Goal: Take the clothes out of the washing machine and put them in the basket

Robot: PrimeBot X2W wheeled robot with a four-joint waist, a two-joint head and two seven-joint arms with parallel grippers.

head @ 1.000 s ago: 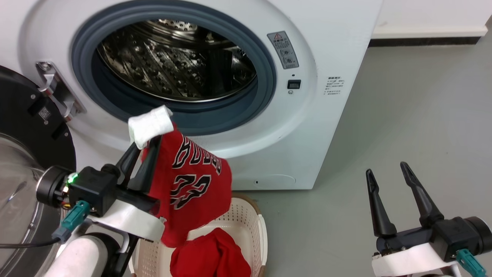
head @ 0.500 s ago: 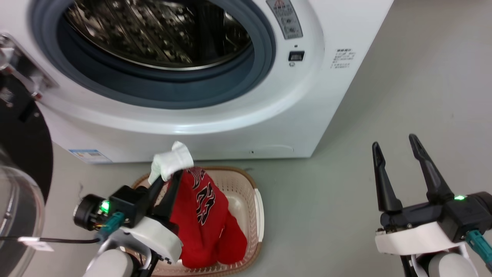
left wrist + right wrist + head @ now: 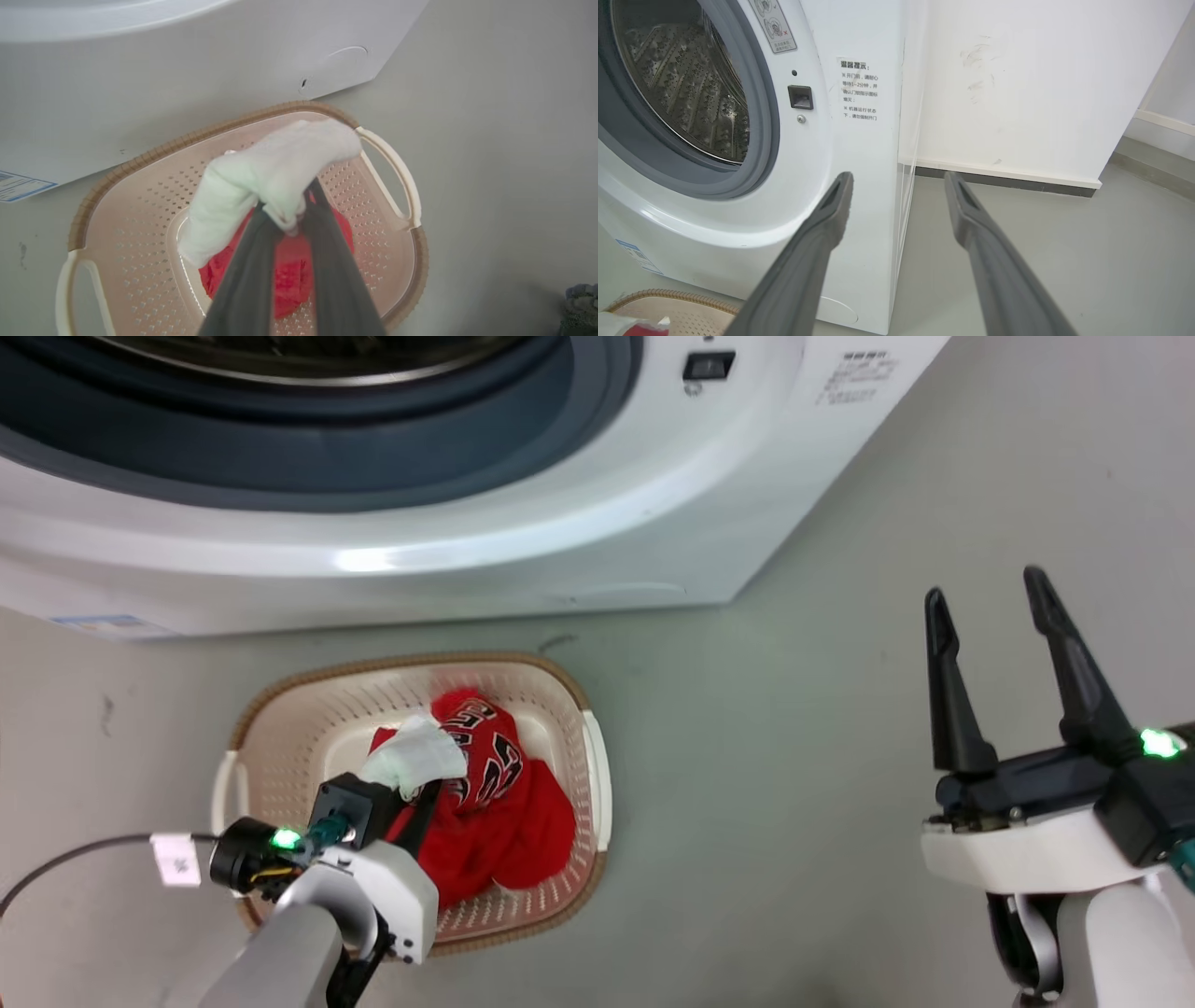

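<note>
Clothes (image 3: 504, 812) lie heaped in the basket (image 3: 597, 775), a red pile covering the middle of its bottom and reaching toward its right edge and near right corner. Down over the pile, from the left gripper, hangs a jersey (image 3: 481, 747) with black-and-white lettering, crumpled so the print cannot be read in full. A white cloth (image 3: 415, 756) is held above the heap, draped over the tips of the left gripper (image 3: 431, 789). In the left wrist view that gripper's 2 fingers (image 3: 243, 280) come together at the cloth and pinch it, with red fabric showing between and under them. The gripper is moving down, still above the basket's brown rim.

The basket stands on the grey floor (image 3: 794, 728) just in front of the washing machine (image 3: 467, 551), its far edge near the machine's base but apart from it. The right wrist view looks through the open porthole at the perforated steel drum (image 3: 686, 93). The right gripper (image 3: 982, 586) hovers over the floor well to the right of the basket, its 2 fingers spread apart and holding nothing.
</note>
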